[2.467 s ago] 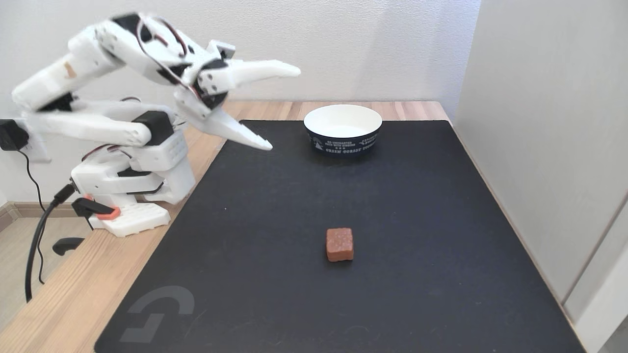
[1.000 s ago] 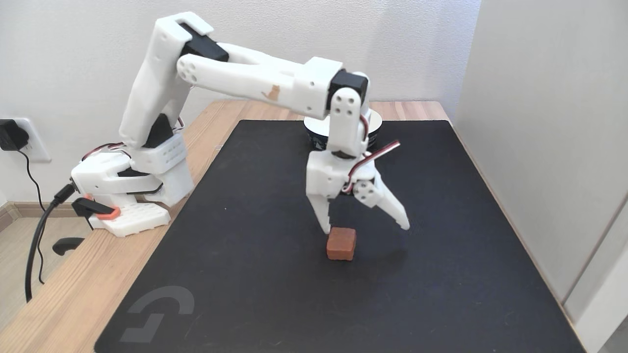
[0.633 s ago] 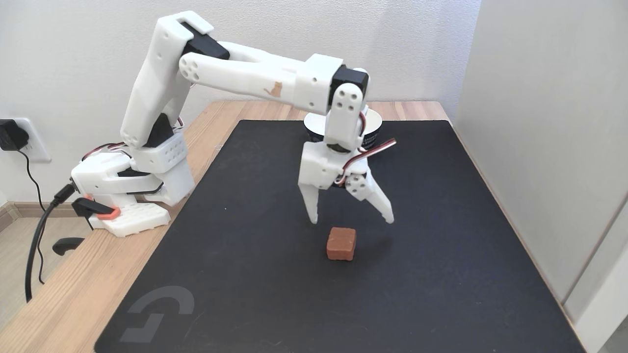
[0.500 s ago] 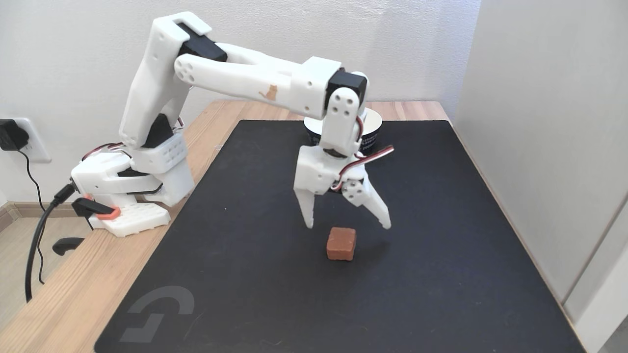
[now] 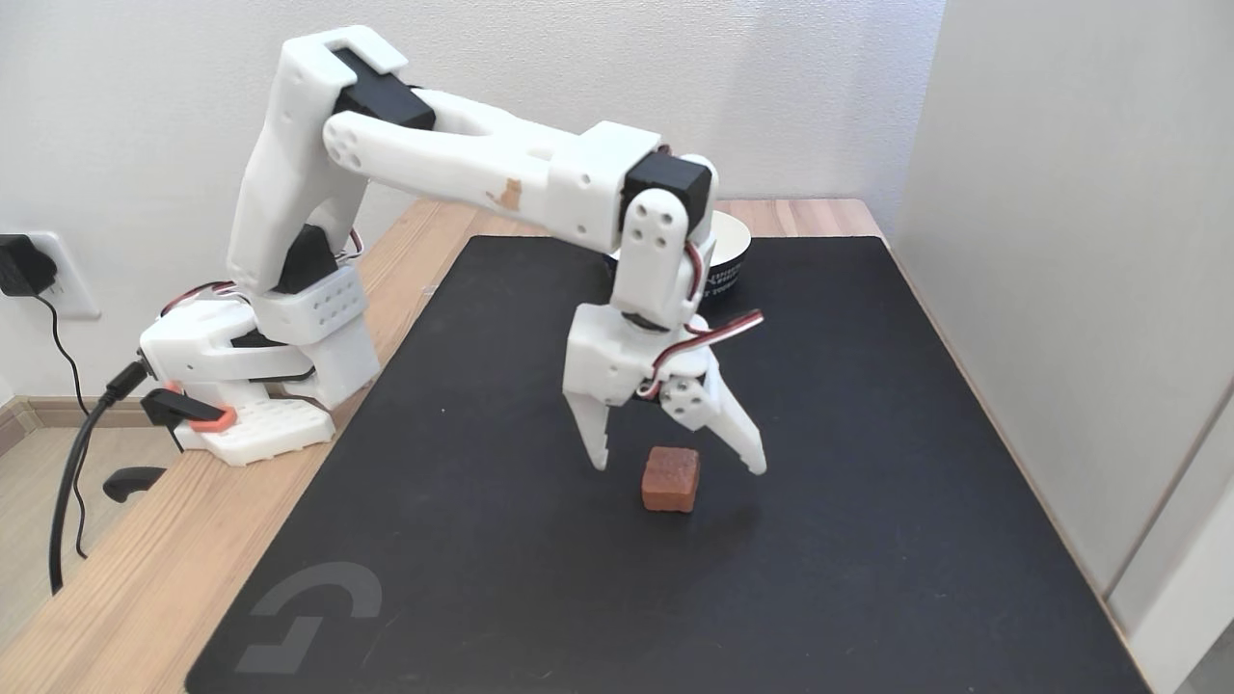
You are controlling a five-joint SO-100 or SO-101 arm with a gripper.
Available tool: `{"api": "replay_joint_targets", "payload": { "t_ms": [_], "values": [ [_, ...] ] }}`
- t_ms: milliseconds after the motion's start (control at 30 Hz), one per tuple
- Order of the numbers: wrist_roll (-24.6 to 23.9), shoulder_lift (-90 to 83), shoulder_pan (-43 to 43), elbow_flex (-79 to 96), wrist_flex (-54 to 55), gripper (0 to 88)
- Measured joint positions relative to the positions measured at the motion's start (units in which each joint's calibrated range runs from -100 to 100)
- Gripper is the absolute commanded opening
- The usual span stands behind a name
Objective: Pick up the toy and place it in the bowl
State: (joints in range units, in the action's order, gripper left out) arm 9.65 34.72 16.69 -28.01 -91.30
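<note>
Fixed view: bowl (image 5: 725, 270) lettering unreadable behind the arm (image 5: 540, 173).

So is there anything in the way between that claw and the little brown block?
Nothing visible. The gripper is open, its fingertips on either side of the toy with bare black mat between. The bowl sits farther back, partly behind the arm.
</note>
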Motion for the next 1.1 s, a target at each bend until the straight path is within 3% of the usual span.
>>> {"api": "replay_joint_targets", "payload": {
  "t_ms": [367,467,500,533,600,1100],
  "values": [
    [0.2,5.4,0.7,-1.6,1.3,41.8],
    [0.2,5.4,0.7,-1.6,1.3,27.4],
    [0.2,5.4,0.7,-1.7,1.4,19.9],
    [0.2,5.4,0.7,-2.2,1.9,6.8],
    [0.0,5.3,0.0,-2.9,2.2,2.9],
    [-0.2,2.3,-2.4,-2.6,5.4,2.3]
  ]
}}
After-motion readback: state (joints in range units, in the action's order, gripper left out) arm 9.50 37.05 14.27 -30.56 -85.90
